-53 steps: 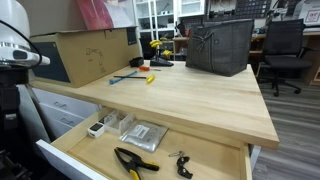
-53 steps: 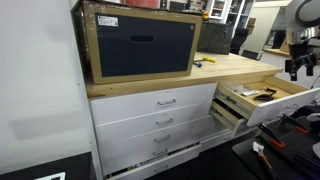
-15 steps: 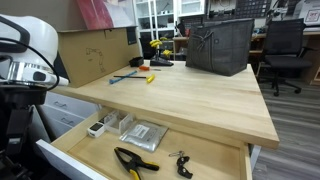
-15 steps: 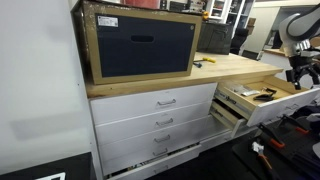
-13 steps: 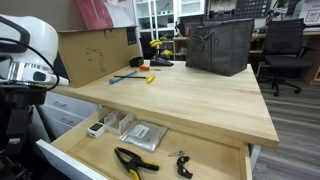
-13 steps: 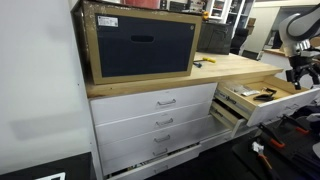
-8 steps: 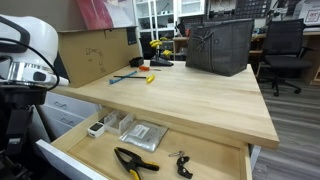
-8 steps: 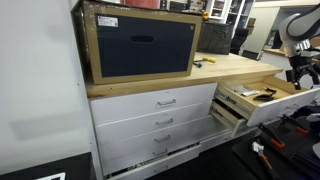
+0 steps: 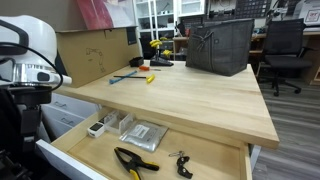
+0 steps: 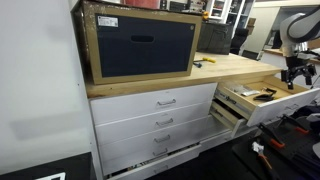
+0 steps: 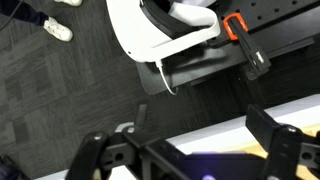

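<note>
My gripper [image 11: 185,150] is open and empty, its two black fingers [image 11: 275,135] spread wide. It hangs over the front edge of an open white drawer [image 9: 70,158], also seen in an exterior view [image 10: 262,104]. In the exterior views the gripper [image 10: 293,72] hangs under the white arm [image 9: 30,50] at the drawer's end. Black-and-yellow pliers [image 9: 134,161], a clear plastic bag [image 9: 143,135], dark keys [image 9: 181,164] and a small white box [image 9: 96,128] lie in the drawer. The wrist view shows the drawer's white rim [image 11: 215,135] and dark carpet.
A wooden worktop [image 9: 190,95] holds a cardboard box [image 9: 85,55], a dark fabric bin [image 9: 220,45] and small tools [image 9: 140,75]. A cabinet of white drawers [image 10: 160,120] stands below. A white headset [image 11: 165,25] and an orange clamp [image 11: 235,25] lie on a black table.
The arm has shifted slightly over the last second, the gripper edging a little nearer the drawer. The things in the drawer have not moved.
</note>
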Controlling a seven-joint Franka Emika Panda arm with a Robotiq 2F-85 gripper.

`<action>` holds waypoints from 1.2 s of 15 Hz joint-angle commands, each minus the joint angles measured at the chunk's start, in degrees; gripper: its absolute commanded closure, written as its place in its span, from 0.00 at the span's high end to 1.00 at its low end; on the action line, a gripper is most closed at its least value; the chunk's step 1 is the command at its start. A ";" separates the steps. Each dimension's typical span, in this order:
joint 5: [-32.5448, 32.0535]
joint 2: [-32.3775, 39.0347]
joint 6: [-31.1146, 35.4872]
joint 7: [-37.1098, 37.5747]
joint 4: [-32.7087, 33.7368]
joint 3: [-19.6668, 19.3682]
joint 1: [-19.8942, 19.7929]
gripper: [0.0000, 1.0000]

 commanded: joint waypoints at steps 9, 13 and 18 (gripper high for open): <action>-2.68 10.40 12.17 -6.44 1.42 -3.93 -1.13 0.74; -4.16 14.02 14.72 -6.65 2.79 -4.89 -0.97 0.43; -5.23 18.79 24.83 -9.85 2.88 -6.32 -1.18 0.05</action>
